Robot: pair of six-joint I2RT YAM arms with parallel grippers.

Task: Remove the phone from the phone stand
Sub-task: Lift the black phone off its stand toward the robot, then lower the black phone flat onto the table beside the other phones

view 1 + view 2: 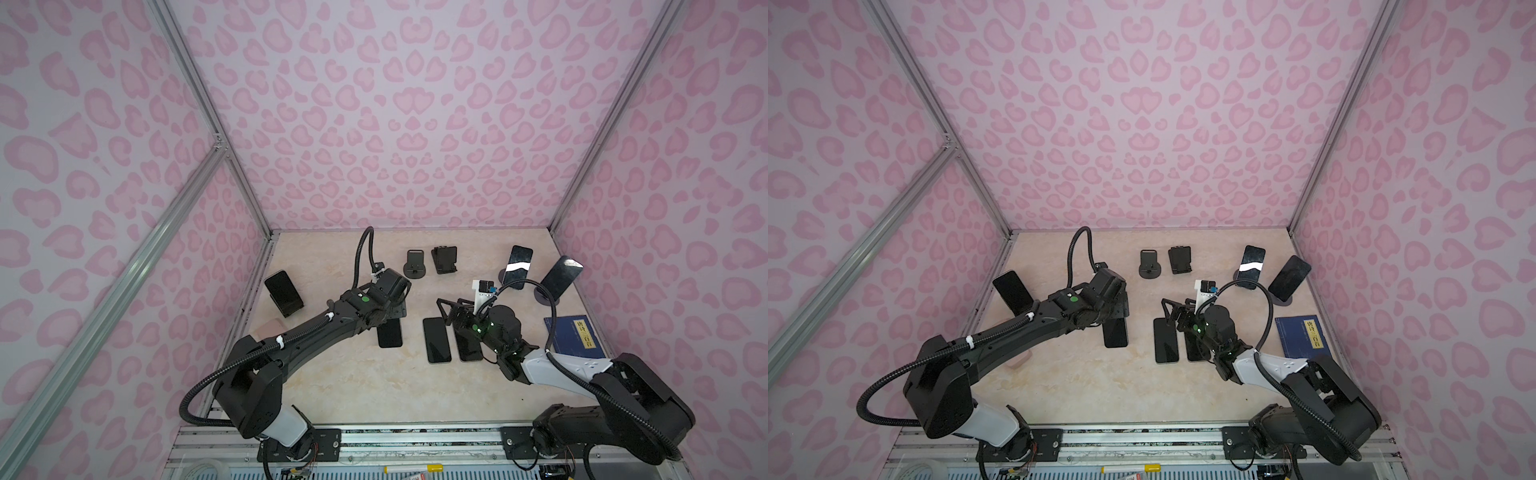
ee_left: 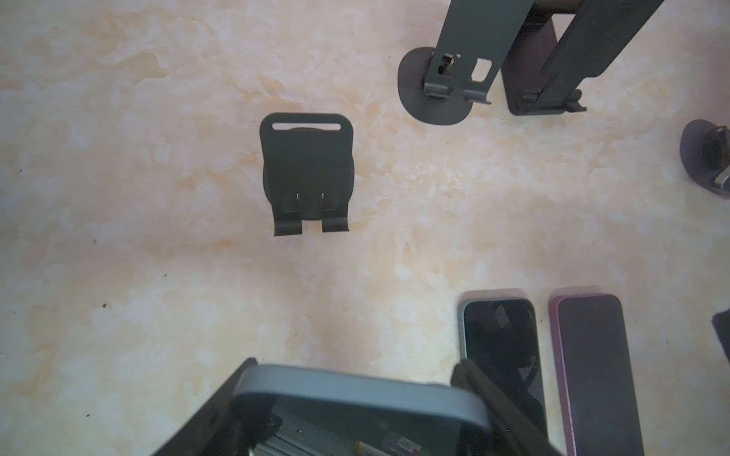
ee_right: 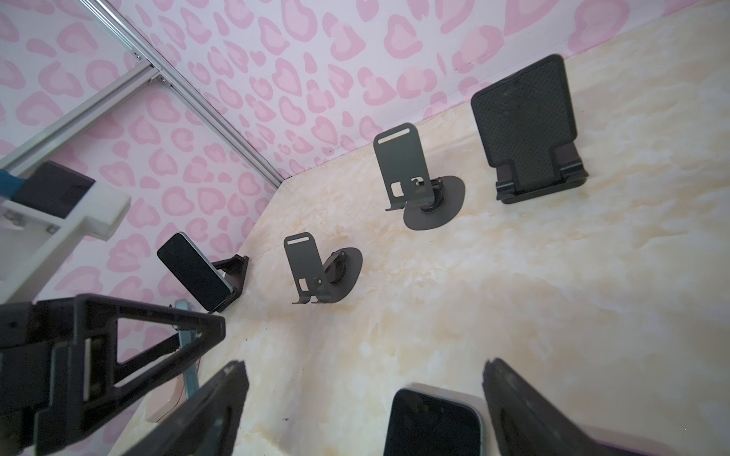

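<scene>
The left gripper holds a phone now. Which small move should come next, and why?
Probably lower the phone onto the bare table and let go. The left gripper is shut on it, clear of the empty stand, and another phone already lies flat nearby.

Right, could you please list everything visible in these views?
Phones on stands: three, black screens; one left, two back right.
Empty stands: three, black; two back centre, one beneath the left arm, seen from the wrist.
Flat phones: two, dark screens, centre right.
Held phone: one, pale blue edge, gripped near centre.
Book: one, blue, right edge.
Pink item: one, left edge, unidentifiable.
Table: one, beige marble.
Left tool: one, black, shut on the held phone.
Right tool: one, black, open above the flat phones.
</scene>
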